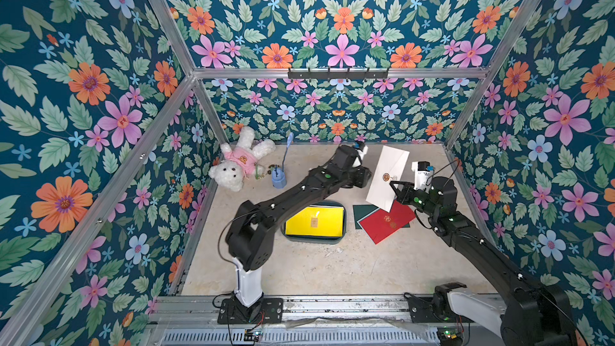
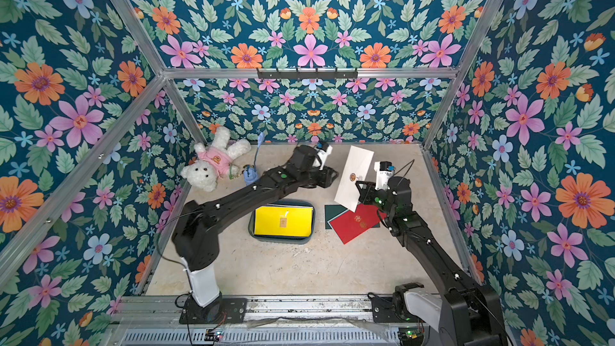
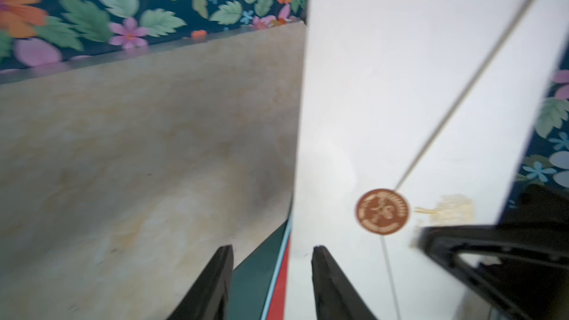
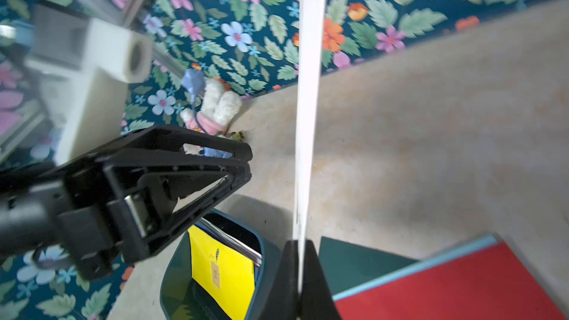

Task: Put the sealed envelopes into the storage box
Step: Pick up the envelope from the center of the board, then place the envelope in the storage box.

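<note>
My right gripper [image 4: 298, 243] is shut on the right long edge of a white sealed envelope [image 1: 387, 174], which stands upright above the table with its brown round seal showing [image 3: 383, 212]. My left gripper [image 3: 272, 247] is open just to the left of that envelope, with nothing between its fingers. The dark teal storage box [image 1: 314, 240] sits mid-table with a yellow envelope [image 1: 314, 221] on top inside it. A red envelope [image 1: 387, 224] lies over a dark green envelope [image 1: 362, 213] on the table under the white one.
A white teddy bear [image 1: 238, 164] in a pink shirt lies at the back left. Next to it is a small light-blue cup [image 1: 279, 178] with a blue stick in it. Floral walls and metal rails close in the table.
</note>
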Motion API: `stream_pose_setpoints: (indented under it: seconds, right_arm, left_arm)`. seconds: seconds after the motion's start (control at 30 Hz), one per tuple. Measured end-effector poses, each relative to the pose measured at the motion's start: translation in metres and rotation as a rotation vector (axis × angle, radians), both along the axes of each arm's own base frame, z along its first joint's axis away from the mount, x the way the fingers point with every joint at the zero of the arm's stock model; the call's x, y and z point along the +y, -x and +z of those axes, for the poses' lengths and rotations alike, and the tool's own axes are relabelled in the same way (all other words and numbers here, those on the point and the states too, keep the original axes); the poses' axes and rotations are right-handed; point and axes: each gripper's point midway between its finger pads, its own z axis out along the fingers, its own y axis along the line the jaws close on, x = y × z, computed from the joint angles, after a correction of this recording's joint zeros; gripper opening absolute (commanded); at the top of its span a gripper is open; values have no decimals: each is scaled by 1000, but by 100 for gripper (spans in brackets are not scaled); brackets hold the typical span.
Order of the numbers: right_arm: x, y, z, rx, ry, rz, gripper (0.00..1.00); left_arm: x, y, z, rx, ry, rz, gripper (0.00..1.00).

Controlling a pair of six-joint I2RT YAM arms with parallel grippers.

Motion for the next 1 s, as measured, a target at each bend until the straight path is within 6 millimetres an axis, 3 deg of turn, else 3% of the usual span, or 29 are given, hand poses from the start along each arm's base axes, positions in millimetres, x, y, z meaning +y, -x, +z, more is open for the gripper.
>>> stream_pose_setpoints:
  seconds: [0.17, 0.3, 0.33, 0.47, 0.6, 0.8, 1.0]
  right_arm:
    - [66, 10, 29, -159, 249, 245, 0]
    - [118, 21, 28, -238, 464, 454, 0]
    - [129, 25, 25, -249, 507, 508, 0]
    - [170, 39, 10, -268, 672, 717, 0]
    - [200, 34, -10, -243, 811, 845, 0]
    - [224, 45, -42, -176, 955, 997, 0]
    - [241, 57, -58, -145, 1022, 1081, 0]
  left_arm:
    - [114, 7, 13, -49, -14, 220, 56]
    - [197, 24, 24, -101, -19, 416, 65]
    - [210, 30, 26, -112, -29, 449, 66]
    - [241, 60, 39, -160, -53, 507, 69]
    - [278, 85, 43, -199, -85, 608, 71]
    - [318, 118, 27, -235, -120, 725, 73]
    - [331, 123, 28, -245, -132, 781, 73]
